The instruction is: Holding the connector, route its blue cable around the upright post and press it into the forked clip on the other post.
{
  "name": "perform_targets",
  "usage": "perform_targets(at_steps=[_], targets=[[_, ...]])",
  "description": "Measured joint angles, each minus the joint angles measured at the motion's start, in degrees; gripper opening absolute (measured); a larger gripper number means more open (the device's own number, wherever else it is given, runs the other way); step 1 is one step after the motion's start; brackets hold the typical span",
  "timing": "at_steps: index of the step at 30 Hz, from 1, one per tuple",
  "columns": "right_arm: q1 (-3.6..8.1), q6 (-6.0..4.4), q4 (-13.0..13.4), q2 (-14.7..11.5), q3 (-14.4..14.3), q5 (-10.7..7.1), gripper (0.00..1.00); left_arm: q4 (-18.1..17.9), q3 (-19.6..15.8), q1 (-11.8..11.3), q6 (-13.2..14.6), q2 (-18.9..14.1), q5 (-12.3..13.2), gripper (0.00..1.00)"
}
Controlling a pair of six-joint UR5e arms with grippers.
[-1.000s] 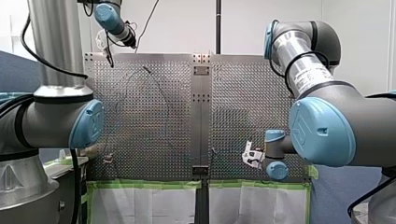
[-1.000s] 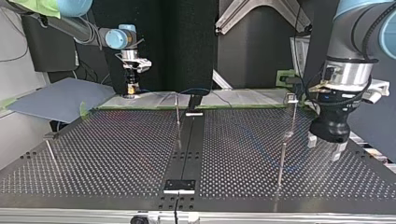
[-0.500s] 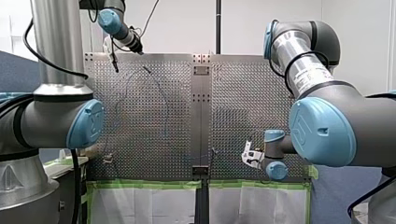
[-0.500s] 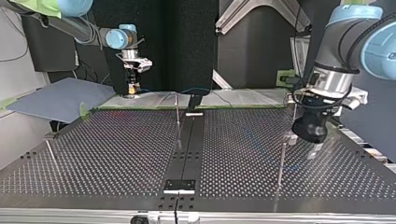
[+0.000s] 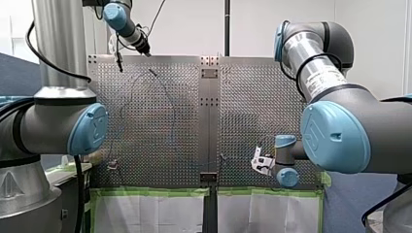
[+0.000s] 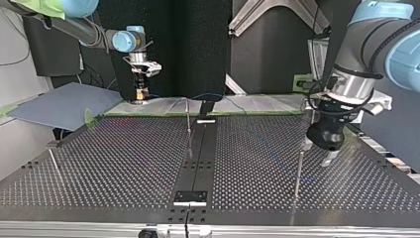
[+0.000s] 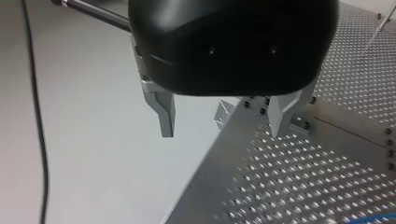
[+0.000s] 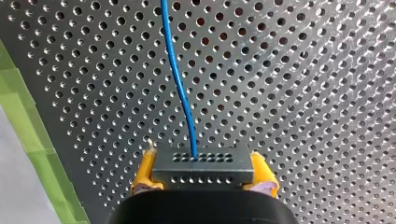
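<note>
**Item 1: right gripper**. Its yellow pads are clamping the connector by its 2 ends. The cable is leaving the connector's face and running ahead over the table. Green tape is lining the table edge close by.

**Item 2: left gripper**. Its 2 metal fingers are standing apart and gripping nothing. It is hanging over a table corner, near a small bracket.

**Item 3: posts, top view.** The centre post is standing well apart from both grippers. The right post is rising just beside the left gripper, which is leaving its upper part in view.

**Item 4: risks, as judged.**
- The cable is lying slack across the table, so a loop could be catching the wrong post or passing on the wrong side of it.
- A taut pull could be twisting the connector between the pads, since only its ends are being held.
- The left gripper is crowding the right post, so it could be knocking it or blocking the way in.
- A cable this thin may be riding over the clip rather than seating.

**Item 5: views compared.**
- Only the right wrist view is showing the grip and where the cable exits.
- Only the left wrist view is showing the open fingers plainly.
- Only the top view is showing both posts against both grippers, though the cable there is faint.
- The front view is showing mainly the arms and a faint line of cable.
- No view is showing the clip clearly.
</note>
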State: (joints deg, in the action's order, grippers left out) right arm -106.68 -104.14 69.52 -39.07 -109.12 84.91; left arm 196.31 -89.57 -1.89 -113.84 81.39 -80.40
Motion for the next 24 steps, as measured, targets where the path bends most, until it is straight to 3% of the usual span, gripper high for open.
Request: perform_targets(at_steps=[7, 24], targets=[[-0.02, -0.03, 0.0, 0.0, 0.0, 0.0, 0.0, 2.0, 0.0, 0.1, 1.2, 0.7, -1.8, 1.0], [-0.11, -0.03, -0.1, 0.0, 0.0, 0.0, 0.0, 2.1, 0.0, 0.4, 1.0, 0.7, -2.0, 1.0]])
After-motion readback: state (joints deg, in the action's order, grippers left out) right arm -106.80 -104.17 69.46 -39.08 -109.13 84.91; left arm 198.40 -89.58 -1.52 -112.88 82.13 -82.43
